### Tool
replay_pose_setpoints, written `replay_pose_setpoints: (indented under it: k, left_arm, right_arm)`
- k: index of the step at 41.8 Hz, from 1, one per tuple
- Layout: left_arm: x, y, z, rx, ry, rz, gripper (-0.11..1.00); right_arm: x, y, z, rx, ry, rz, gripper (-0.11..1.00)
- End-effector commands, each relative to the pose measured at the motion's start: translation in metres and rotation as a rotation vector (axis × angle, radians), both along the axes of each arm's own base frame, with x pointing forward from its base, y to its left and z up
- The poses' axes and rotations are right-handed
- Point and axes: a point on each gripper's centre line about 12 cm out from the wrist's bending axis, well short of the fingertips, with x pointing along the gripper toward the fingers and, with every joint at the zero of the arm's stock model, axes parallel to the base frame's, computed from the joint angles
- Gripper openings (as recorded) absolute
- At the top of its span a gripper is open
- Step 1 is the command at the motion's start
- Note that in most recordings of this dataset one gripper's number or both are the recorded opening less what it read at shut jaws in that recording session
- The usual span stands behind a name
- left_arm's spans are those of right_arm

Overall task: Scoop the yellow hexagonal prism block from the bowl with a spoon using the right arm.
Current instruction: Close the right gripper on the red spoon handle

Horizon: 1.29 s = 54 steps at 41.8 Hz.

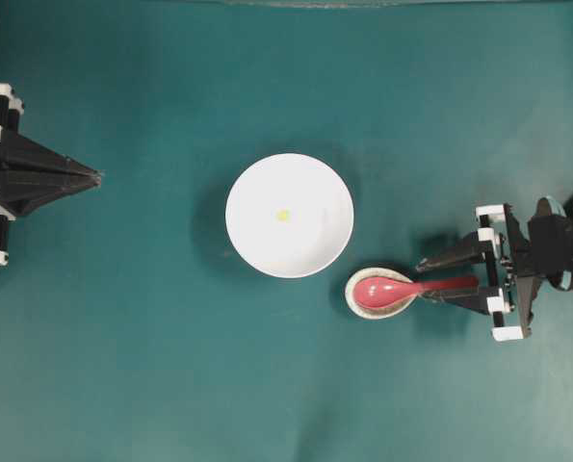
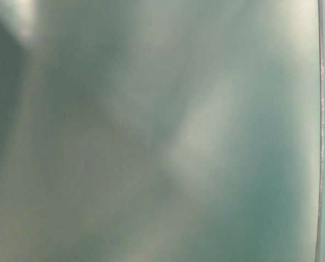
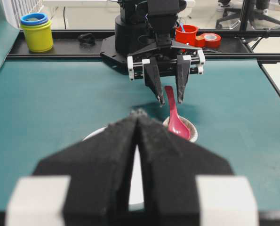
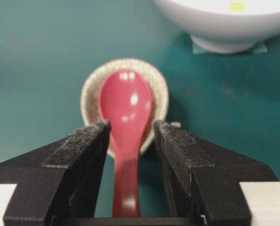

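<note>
straddling the spoon [image 4: 126, 122] handle, right end effector [image 4: 130, 128] wide, left end effector [image 3: 137, 122] closed, table-level view blurred

We see a plain white bowl [image 1: 289, 215] at the centre of the overhead frame, on a deep teal table [image 1: 151, 366]. A tiny bright yellow block [image 1: 283, 216] marks its middle. Lower right of centre, a glossy pink-red spoon [image 1: 392, 289] lies in a speckled beige spoon rest [image 1: 358, 301]. In the left wrist view, upper left, we see a yellow cup [image 3: 36, 36] with a blue rim, and at upper right a red cup [image 3: 187, 34] beside a red tape roll [image 3: 209, 39].
</note>
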Motion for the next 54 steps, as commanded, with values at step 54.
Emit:
replay_pose_setpoints:
  k: [54]
  left_arm:
    - [0.001, 0.0, 0.009, 0.002, -0.008, 0.0, 0.01]
  right_arm:
    - [0.006, 0.007, -0.01, 0.018, 0.063, 0.011, 0.25]
